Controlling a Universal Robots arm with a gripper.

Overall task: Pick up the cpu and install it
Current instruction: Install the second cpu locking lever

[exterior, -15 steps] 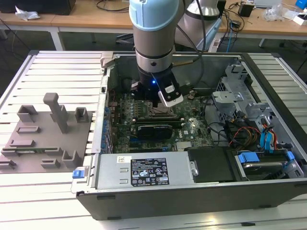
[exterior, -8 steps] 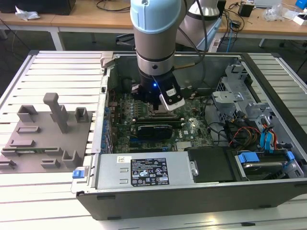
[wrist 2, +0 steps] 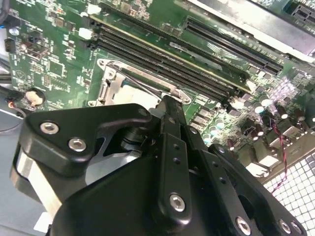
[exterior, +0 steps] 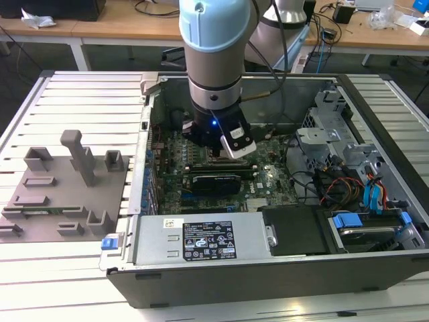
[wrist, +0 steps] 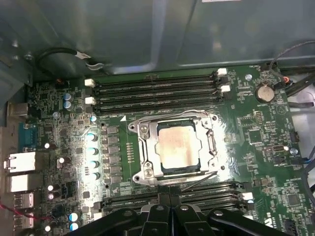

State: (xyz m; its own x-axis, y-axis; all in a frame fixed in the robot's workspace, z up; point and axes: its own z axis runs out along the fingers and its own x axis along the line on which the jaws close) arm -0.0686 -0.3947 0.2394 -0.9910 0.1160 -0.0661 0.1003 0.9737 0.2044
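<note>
The cpu (wrist: pixel 176 147), a pale silver square chip, lies flat inside the silver metal socket frame (wrist: pixel 147 147) on the green motherboard (wrist: pixel 256 142). In the first wrist view my gripper (wrist: pixel 171 199) hangs a little above the board, just off one side of the socket, over the memory slots there. Its black fingers are pressed together with nothing between them. In the second wrist view the gripper (wrist 2: pixel 167 104) points down at the socket's edge and covers most of the cpu (wrist 2: pixel 134 92). In the exterior view the arm (exterior: pixel 214 54) reaches down into the open computer case (exterior: pixel 268 268).
Memory slots (wrist: pixel 157 88) run along both sides of the socket. A long black card (exterior: pixel 214 182) sits near the arm, with a power supply (exterior: pixel 201 238) in front. Drive cages and cables (exterior: pixel 355 174) stand on the exterior view's right. A grey fixture plate (exterior: pixel 60 194) lies on the left.
</note>
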